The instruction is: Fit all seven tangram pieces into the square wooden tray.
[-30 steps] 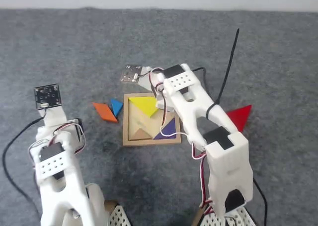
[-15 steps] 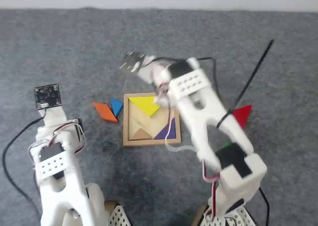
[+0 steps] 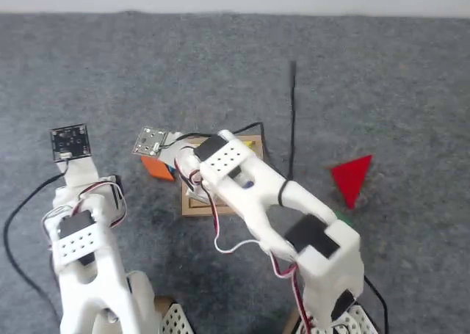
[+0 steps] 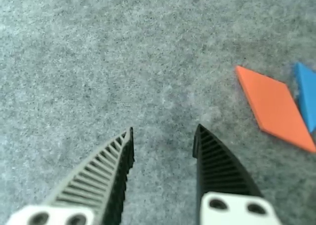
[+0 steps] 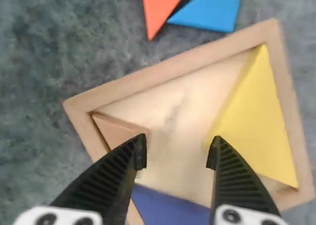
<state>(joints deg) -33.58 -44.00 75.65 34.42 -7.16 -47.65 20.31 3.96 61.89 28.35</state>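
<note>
Two parted fingers of the right gripper [image 5: 177, 148] hang empty over the bare middle of the square wooden tray [image 5: 163, 69], with that arm stretched across the tray in the high view. Three pieces already lie inside: a yellow triangle [image 5: 256, 126] along one side, a small brown triangle [image 5: 116, 131] in a corner and a purple piece [image 5: 168, 205] at the edge nearest the wrist. Just beyond the tray's far rim sit the orange parallelogram [image 5: 160, 2] and the blue triangle [image 5: 210, 10], side by side on the grey carpet [image 3: 110, 62]. The red triangle [image 3: 352, 175] lies well apart on the tray's other side. The left gripper [image 4: 164, 136], also open and holding nothing, hovers over carpet near the orange piece.

The work looks to be between placements, with a piece in the tray to be adjusted. The likely next move calls for keeping the right gripper over the tray at the small brown triangle, straddling its thin edges, and pinching low enough to adjust it.
</note>
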